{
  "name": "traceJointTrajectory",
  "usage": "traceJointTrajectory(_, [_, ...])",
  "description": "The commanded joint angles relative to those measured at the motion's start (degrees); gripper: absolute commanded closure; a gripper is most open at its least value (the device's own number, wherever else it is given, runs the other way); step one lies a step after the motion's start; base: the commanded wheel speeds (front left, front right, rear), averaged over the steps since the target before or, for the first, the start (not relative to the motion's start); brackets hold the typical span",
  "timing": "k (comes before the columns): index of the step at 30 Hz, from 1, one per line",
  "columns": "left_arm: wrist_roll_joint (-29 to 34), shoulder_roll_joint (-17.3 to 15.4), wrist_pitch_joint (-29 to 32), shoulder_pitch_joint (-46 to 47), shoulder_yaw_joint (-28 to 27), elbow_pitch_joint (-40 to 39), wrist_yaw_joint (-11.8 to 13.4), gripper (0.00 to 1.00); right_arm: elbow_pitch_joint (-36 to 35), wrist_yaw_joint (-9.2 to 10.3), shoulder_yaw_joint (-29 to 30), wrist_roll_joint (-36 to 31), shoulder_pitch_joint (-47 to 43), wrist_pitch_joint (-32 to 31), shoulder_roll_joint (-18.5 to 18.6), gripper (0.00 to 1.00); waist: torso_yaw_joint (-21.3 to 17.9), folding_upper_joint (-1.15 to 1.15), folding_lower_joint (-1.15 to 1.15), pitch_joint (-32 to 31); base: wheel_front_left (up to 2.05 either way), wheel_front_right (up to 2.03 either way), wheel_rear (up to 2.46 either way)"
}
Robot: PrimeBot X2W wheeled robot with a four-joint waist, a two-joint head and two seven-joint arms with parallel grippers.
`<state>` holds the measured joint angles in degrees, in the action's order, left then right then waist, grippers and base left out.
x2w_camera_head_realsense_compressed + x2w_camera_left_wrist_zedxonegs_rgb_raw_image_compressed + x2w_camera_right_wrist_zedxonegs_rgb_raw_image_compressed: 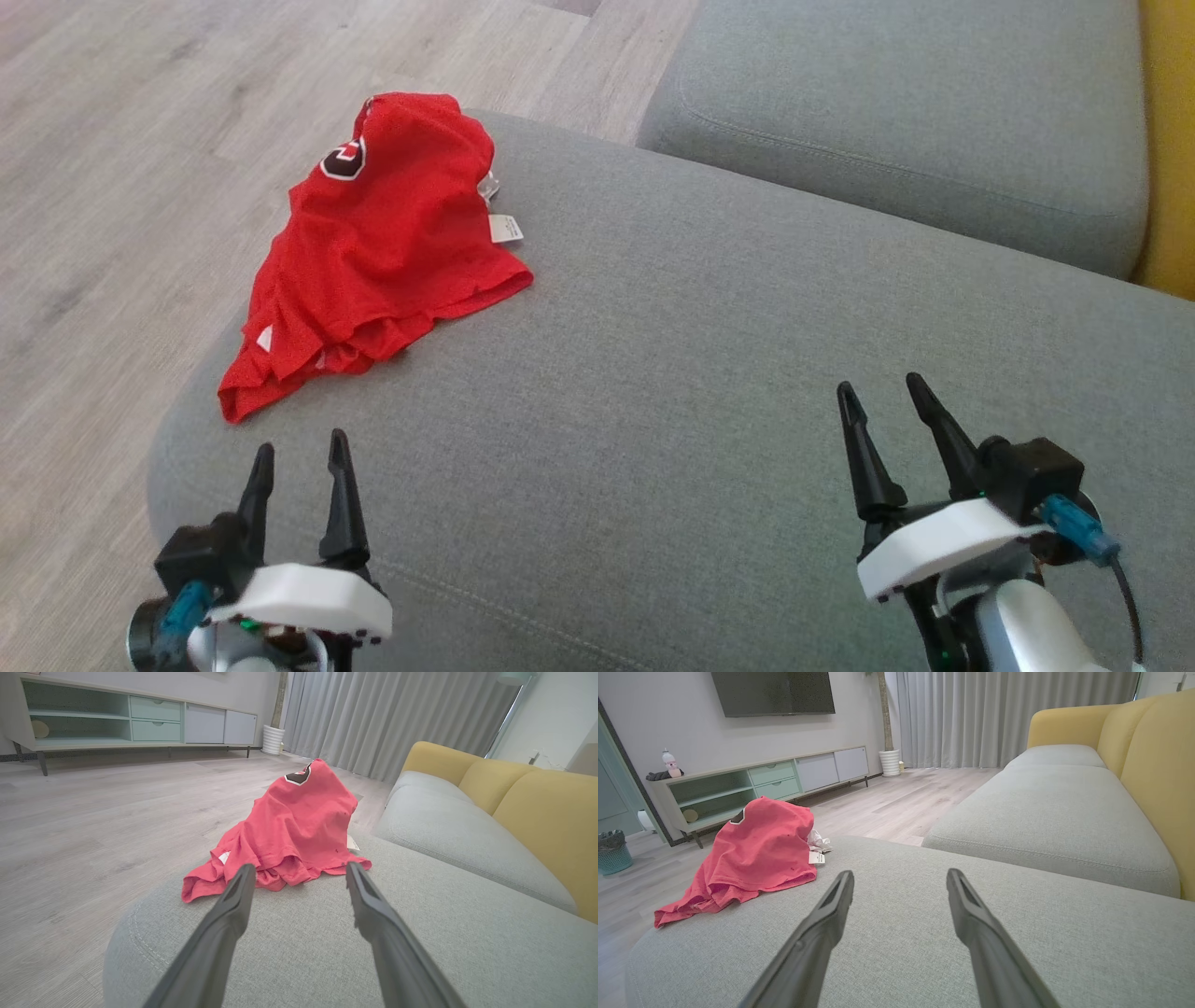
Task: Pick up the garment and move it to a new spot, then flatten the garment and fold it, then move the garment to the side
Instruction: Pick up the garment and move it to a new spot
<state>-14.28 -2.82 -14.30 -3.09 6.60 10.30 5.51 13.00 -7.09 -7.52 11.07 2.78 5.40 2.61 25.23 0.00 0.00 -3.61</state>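
One crumpled red jersey garment (373, 243) lies on the near grey fabric sofa cushion (653, 373), and a second grey cushion (896, 112) sits beyond it. Two grippers hang over the near cushion, the left gripper (302, 441) and the right gripper (878, 381), each with two long dark fingers (344, 504). Beyond that cushion stand one low pale-green cabinet (714, 794) with two drawers (773, 772), one white ribbed pot (890, 762) and one teal wastebasket (614, 851).

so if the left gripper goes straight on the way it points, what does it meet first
Most likely the red garment: its near hem lies right ahead of the open left gripper on the cushion. Depth is hard to judge.
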Motion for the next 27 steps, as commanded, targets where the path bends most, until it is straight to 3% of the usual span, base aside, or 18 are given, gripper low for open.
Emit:
traceJointTrajectory(1, [0.1,-0.07,-0.7,2.07,-2.15,-2.35,-0.05,0.0,-1.85,-0.4,-1.43,0.34,2.35,0.58,0.27,0.0,-0.23,0.0,0.0,0.11,0.0,0.0,0.0])
traceJointTrajectory(15, [-0.5,-3.27,-0.46,7.55,-5.93,-1.78,-2.09,0.0,-7.06,-0.4,-0.89,-0.84,3.44,-2.12,0.27,0.0,-3.7,0.0,0.0,4.97,0.0,0.0,0.0])
traceJointTrajectory(27, [-4.17,-11.98,6.49,24.06,-10.74,7.75,-4.57,0.0,-19.05,-0.4,1.45,-7.28,4.36,-8.5,0.27,0.0,-9.35,0.0,0.0,15.92,0.0,0.0,0.0])
